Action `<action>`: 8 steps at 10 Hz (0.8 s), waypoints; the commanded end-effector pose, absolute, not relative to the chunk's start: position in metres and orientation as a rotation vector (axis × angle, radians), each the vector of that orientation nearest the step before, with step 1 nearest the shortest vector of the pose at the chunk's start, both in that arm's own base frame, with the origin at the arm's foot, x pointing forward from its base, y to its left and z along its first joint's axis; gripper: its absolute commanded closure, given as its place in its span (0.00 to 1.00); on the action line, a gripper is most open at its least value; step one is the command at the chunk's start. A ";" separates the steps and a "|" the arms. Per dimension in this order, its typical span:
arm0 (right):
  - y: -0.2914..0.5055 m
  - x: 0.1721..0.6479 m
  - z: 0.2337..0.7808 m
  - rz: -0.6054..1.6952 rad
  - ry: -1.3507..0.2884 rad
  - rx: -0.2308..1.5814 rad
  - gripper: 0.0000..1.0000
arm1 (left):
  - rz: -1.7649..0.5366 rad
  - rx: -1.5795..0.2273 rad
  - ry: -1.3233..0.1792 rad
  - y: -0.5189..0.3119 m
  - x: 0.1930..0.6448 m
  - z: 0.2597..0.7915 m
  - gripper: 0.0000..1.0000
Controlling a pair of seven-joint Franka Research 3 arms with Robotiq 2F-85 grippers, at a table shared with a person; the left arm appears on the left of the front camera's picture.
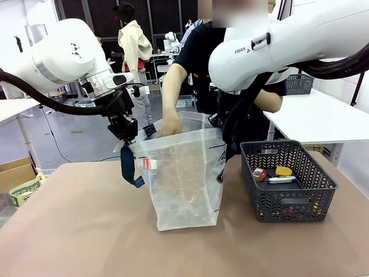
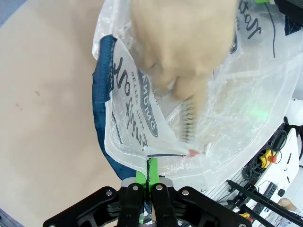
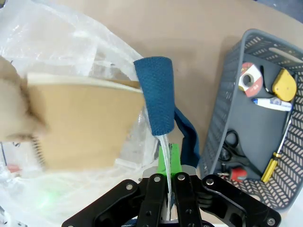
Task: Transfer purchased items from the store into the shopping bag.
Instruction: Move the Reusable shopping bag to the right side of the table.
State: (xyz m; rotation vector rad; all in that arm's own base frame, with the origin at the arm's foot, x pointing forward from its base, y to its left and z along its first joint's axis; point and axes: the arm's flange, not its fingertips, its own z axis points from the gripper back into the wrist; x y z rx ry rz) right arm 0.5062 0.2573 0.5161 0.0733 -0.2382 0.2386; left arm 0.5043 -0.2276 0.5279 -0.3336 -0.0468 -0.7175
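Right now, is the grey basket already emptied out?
No: the right wrist view shows the basket holding a yellow tape measure, a yellow-handled screwdriver and other small items.

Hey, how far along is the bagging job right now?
Done: the left gripper and right gripper pinch the shopping bag open. In hand: the person's hand holds a brown spiral notebook in its mouth. To go: tape measure, screwdriver, scissors in the grey basket.

Blurred hand point(image 2: 184, 42), perhaps on notebook point(image 3: 85, 125)
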 end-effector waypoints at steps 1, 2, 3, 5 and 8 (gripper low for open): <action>0.256 0.504 0.514 0.230 -0.238 0.071 1.00 | -0.713 -0.343 -0.061 -0.226 0.502 0.526 1.00; 0.256 0.504 0.514 0.230 -0.238 0.071 1.00 | -0.713 -0.343 -0.061 -0.226 0.502 0.526 1.00; 0.256 0.504 0.514 0.230 -0.238 0.071 1.00 | -0.713 -0.343 -0.061 -0.226 0.502 0.526 1.00; 0.256 0.504 0.514 0.230 -0.238 0.071 1.00 | -0.713 -0.343 -0.061 -0.226 0.502 0.526 1.00; 0.256 0.504 0.514 0.230 -0.238 0.071 1.00 | -0.713 -0.343 -0.061 -0.226 0.502 0.526 1.00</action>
